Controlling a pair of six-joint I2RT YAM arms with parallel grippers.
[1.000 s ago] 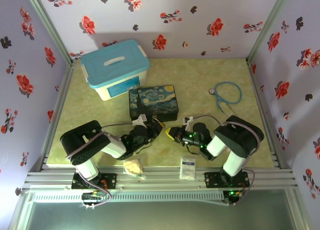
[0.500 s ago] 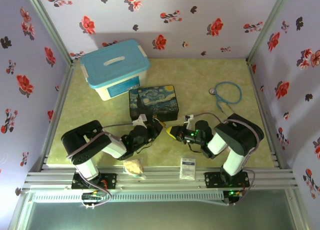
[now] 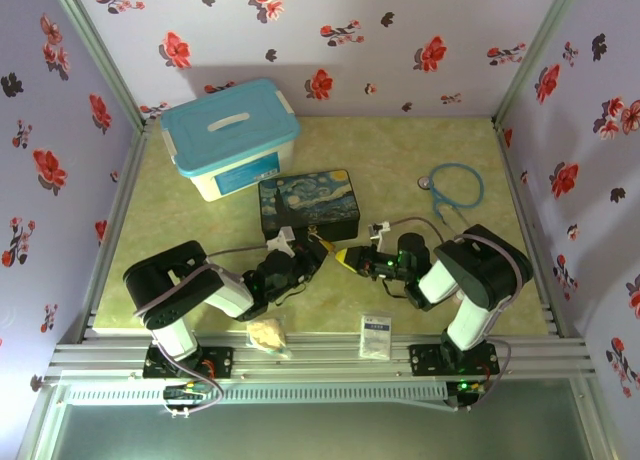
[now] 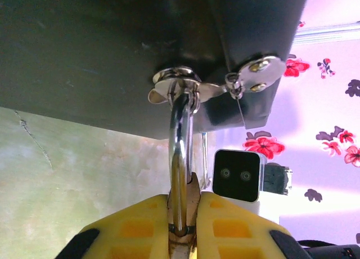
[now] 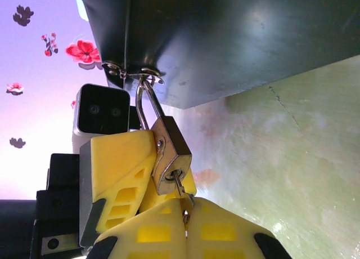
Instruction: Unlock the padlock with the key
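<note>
The small brass padlock (image 5: 171,152) hangs by its silver shackle (image 4: 179,132) from the hasp (image 4: 177,81) of the painted tin box (image 3: 308,204). My left gripper (image 4: 183,217) is shut on the padlock body (image 4: 190,199); its yellow fingers (image 5: 121,169) sit to the left in the right wrist view. The tiny key (image 5: 181,187) is pushed into the keyhole at the padlock's bottom. My right gripper (image 5: 185,217) is shut on the key's head. Seen from above, both grippers meet just in front of the box, left (image 3: 316,250) and right (image 3: 345,257).
A white tub with a blue lid (image 3: 230,145) stands at the back left. A blue stethoscope (image 3: 455,185) lies at the right. A small white packet (image 3: 375,335) and a crumpled pale thing (image 3: 267,333) lie near the front rail. Flowered walls close in three sides.
My right arm has pushed its gripper a little forward and up. The left gripper has barely moved and keeps its hold.
</note>
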